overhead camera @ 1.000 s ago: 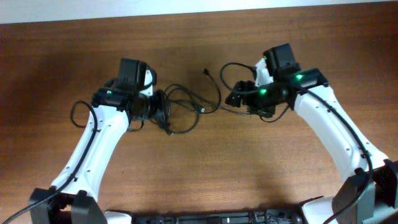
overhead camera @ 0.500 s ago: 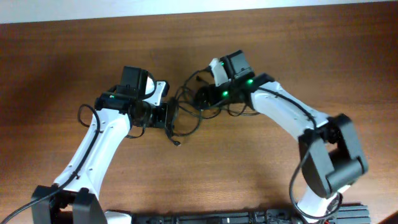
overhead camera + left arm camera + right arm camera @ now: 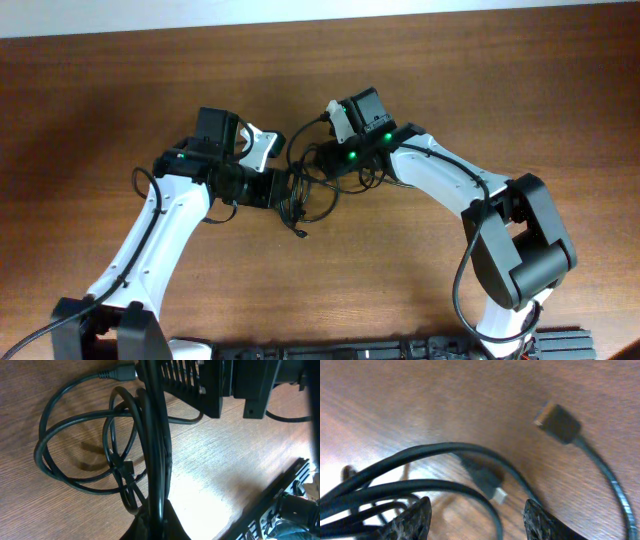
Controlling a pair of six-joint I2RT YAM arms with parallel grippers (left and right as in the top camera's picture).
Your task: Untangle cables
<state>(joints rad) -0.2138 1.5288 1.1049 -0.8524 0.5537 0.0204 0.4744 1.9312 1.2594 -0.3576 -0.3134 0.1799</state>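
Observation:
The cables [image 3: 322,196] lie as a tight bunch of thin black loops at the table's middle, between the two grippers. My left gripper [image 3: 288,190] is shut on a cable strand [image 3: 155,450] that runs straight up from its jaws; more loops [image 3: 75,445] lie to the left. My right gripper [image 3: 312,160] is right beside it, open, with its fingertips [image 3: 412,520] spread over several strands [image 3: 420,485]. Two plug connectors [image 3: 559,422] [image 3: 487,481] lie on the wood ahead of it. Another plug end [image 3: 302,234] trails toward the front.
The brown wooden table [image 3: 450,70] ends at a white strip along the far edge [image 3: 300,12]. The left arm's own thick wire [image 3: 140,182] loops out to the left. The right arm's body [image 3: 220,385] is close to the right of the left gripper. Arm bases [image 3: 330,350] stand at the front.
My right arm swung left across the table to the left gripper, and the cables bunched up between them. My left gripper shifted slightly right, still holding its strand.

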